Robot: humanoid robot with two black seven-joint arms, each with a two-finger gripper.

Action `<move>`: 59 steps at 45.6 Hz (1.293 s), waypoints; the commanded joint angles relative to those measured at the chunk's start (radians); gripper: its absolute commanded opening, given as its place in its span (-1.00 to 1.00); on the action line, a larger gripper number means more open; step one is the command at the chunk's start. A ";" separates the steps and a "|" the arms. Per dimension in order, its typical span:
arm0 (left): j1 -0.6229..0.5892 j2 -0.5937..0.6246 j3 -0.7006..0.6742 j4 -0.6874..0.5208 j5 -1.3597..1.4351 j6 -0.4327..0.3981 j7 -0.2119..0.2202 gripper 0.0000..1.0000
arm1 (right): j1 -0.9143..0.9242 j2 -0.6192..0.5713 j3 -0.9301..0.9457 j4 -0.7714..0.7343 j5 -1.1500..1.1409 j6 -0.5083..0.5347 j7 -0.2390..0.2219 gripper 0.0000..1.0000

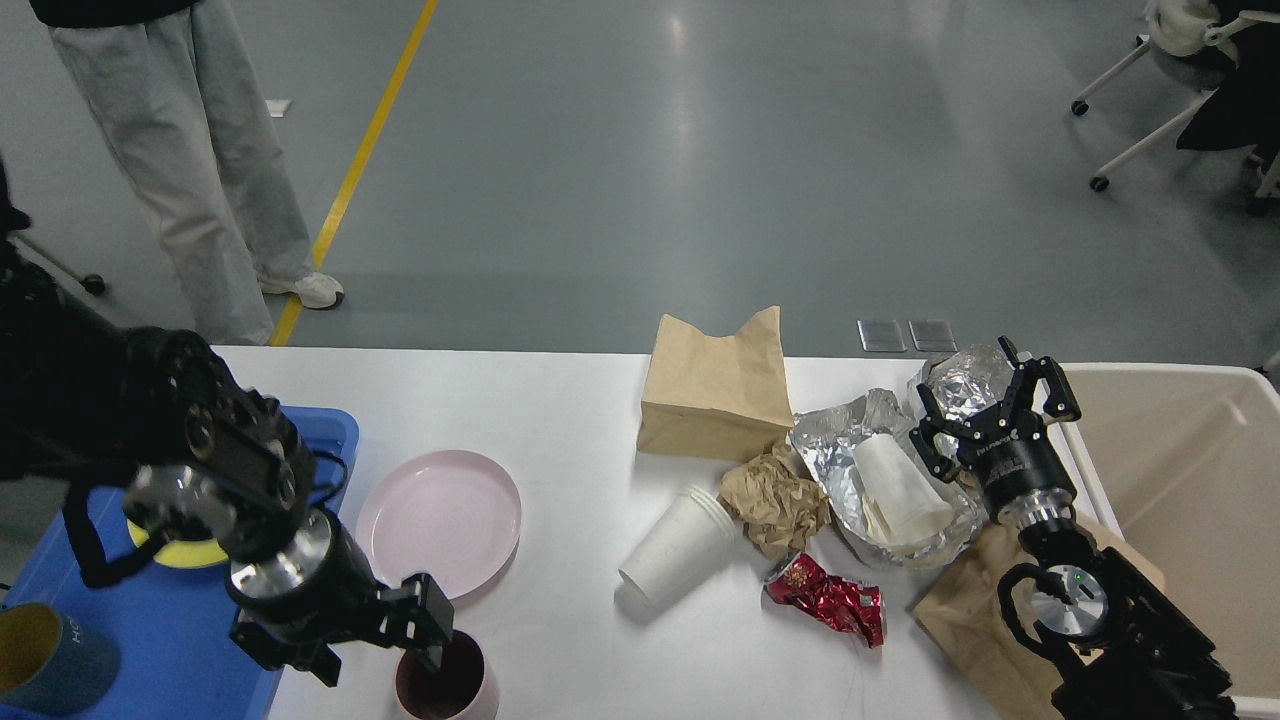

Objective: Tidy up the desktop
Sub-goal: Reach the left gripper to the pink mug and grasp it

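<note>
The desktop [570,420] is a wide white tabletop strewn with dishes and rubbish. My left gripper [377,645] is open low at the front left. One of its fingers [430,622] is over the far rim of a pink mug [462,690], and the other hangs just left of the mug. A pink plate [438,520] lies just beyond it. My right gripper [988,410] is open and empty, hovering over crumpled foil [850,435] that holds a white paper cup [895,490].
At the left, a blue tray [170,660] holds a yellow plate [190,553], mostly hidden by my arm, and a teal cup [45,655]. Mid-table lie a brown paper bag [715,390], crumpled paper [775,500], stacked white cups [680,545] and a crushed red can [825,598]. A beige bin [1190,480] stands right. A person [200,150] stands far left.
</note>
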 commanded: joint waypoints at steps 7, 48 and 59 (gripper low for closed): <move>0.112 -0.037 -0.006 0.014 -0.093 0.177 0.000 0.66 | 0.000 0.000 0.000 0.000 -0.001 0.000 0.000 1.00; 0.302 -0.100 -0.006 0.157 -0.124 0.260 0.030 -0.08 | 0.000 0.000 0.000 0.002 -0.001 0.000 0.000 1.00; 0.314 -0.100 -0.015 0.154 -0.124 0.258 0.089 -1.00 | 0.000 0.000 0.000 0.000 -0.001 0.000 0.000 1.00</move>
